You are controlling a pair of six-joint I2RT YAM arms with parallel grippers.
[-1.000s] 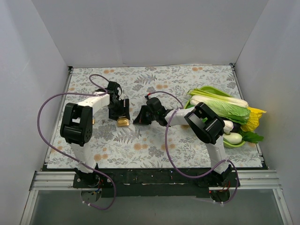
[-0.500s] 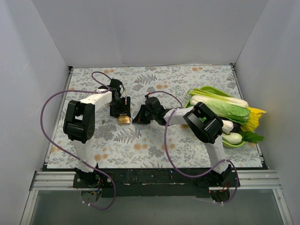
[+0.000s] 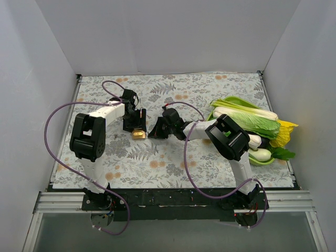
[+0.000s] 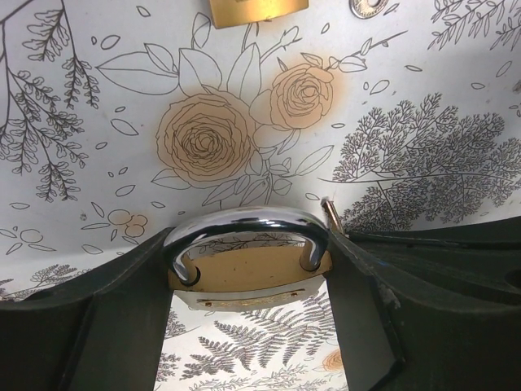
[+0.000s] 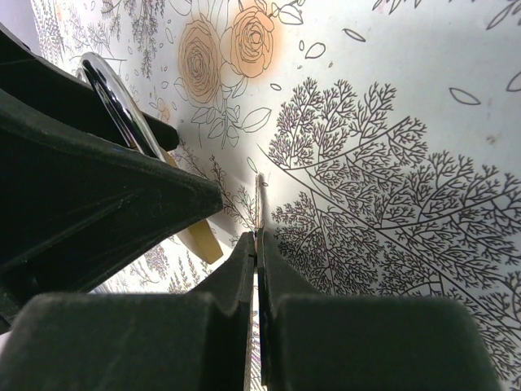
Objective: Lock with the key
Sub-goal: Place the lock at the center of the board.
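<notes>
Top external view, from your left: the left gripper (image 3: 136,126) stands over the flowered table (image 3: 157,163) with its jaws fairly wide and clamped on the brass padlock (image 3: 138,135). Its wrist camera shows both fingers pressing the body, with the chrome shackle pointing toward the camera.

Just right of it, the right gripper (image 3: 153,134) is fully closed, pinching the key (image 5: 259,202) edge-on. The blade's tip sits just beside the padlock's right shoulder, and I cannot tell whether they touch.

I'd judge the step in hand is seating the key. No view shows the keyway, so find that face first. Then line the blade up with the slot and push straight in. Turn only once it is fully seated. Hold the padlock firm so the push doesn't slide it in the jaws.

I count one padlock, one key and two grippers. At the top edge of the left wrist view there is one brass piece (image 4: 248,10) and one silver disc (image 4: 368,6), both cut off and unidentifiable.

Far right, one green plate (image 3: 234,98) holds a heap of vegetables (image 3: 252,118), too overlapped to count.
</notes>
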